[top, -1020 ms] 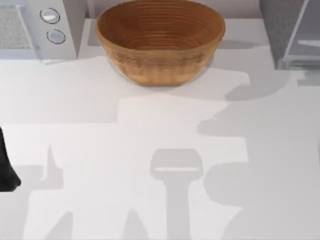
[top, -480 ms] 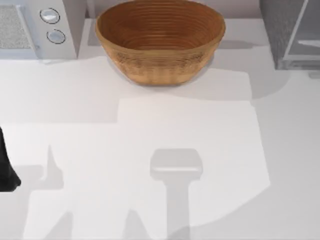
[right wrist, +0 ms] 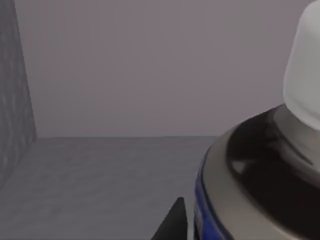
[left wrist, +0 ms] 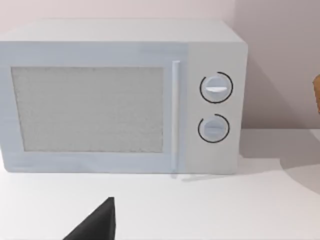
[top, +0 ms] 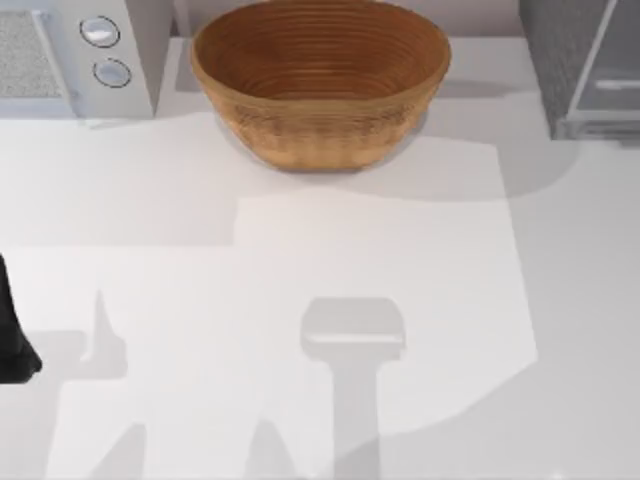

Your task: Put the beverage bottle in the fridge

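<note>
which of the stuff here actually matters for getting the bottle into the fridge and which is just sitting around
Part of the job:
- beverage bottle, close up in the right wrist view, white cap on
- fridge, dark speckled box at the table's far right

Just lying about:
- woven bowl, far middle of the table
- white microwave with two knobs, far left
- left arm, parked at the left edge

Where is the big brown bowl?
In the top view, the woven bowl sits at the table's far middle, between the white microwave and the fridge.
</note>
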